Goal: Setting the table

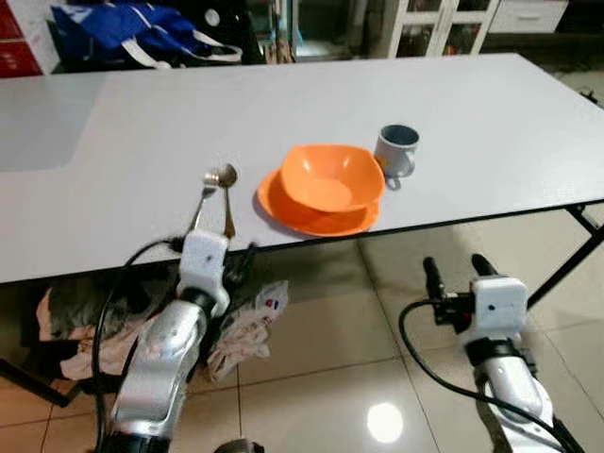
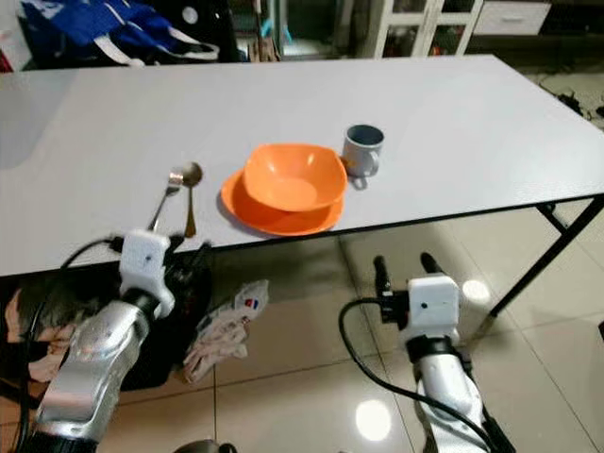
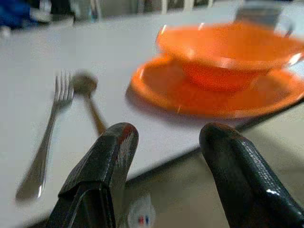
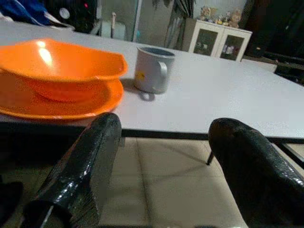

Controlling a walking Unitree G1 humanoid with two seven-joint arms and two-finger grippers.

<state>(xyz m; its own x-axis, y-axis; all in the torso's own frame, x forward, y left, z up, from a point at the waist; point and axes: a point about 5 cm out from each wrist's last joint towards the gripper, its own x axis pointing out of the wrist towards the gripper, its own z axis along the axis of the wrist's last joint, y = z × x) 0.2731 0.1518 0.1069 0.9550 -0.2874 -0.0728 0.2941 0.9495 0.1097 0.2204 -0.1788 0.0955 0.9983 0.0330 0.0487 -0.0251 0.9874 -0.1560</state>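
Table [image 1: 491, 123] looks pretty much set already: orange bowl [image 1: 330, 176] sitting inside the orange plate [image 1: 311, 215] near the front edge, grey mug [image 1: 397, 149] just beside them on the robot's right, fork [image 1: 204, 198] and spoon [image 1: 227, 192] lying side by side just left of the plate, heads almost touching.

Left gripper [image 3: 166, 156] at the table edge, about level with the top, right in front of the cutlery handles, fingers spread apart with nothing between them. Right gripper [image 4: 166, 161] also about level with the table top, out in front of the edge, off to the right of the plate and the mug, also wide open and empty.

Best guess on the step: tidying the cutlery or backing off from it. Hard to say which.

Tips if going back in for the fork or spoon:
- Lift the left wrist up over the table lip first, otherwise straight into the edge.
- Come down onto one handle from above, not scooping from the front.
- Handles are thin and flat on a slick top, so likely to skate; pinch mid-handle and close slowly.
- Keep clear of the plate rim, since a bump could nudge the stack toward the edge.
- Leave the right arm low and out of the way of the mug.
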